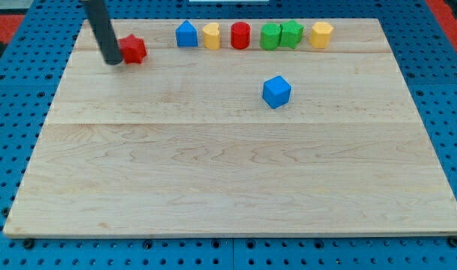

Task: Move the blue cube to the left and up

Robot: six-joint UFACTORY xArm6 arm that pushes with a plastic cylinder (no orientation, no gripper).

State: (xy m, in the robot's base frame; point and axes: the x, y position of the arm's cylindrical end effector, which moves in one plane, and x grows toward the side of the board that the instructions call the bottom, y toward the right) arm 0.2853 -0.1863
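- The blue cube [276, 91] sits alone on the counter [213, 180], right of the middle and below the row of blocks along the view's top; by the look of it, the push has not yet begun.
- My tip [112, 61] is well apart from it, far over at the view's upper left, touching or just beside a red block [133, 49] of irregular shape.
- There is no hand on this rig, only the rod, so nothing spreads or pinches.
- What is left, as I judge it: bring the tip round to the cube's lower right side, then push it up and leftward.
- Along the top stand a blue house-shaped block [186, 34], a yellow block [211, 35], a red cylinder [240, 35], two green blocks [271, 36] [291, 34] touching each other, and another yellow block [321, 34].
- That row may hem in a steep upward push; the leftward stretch looks open.
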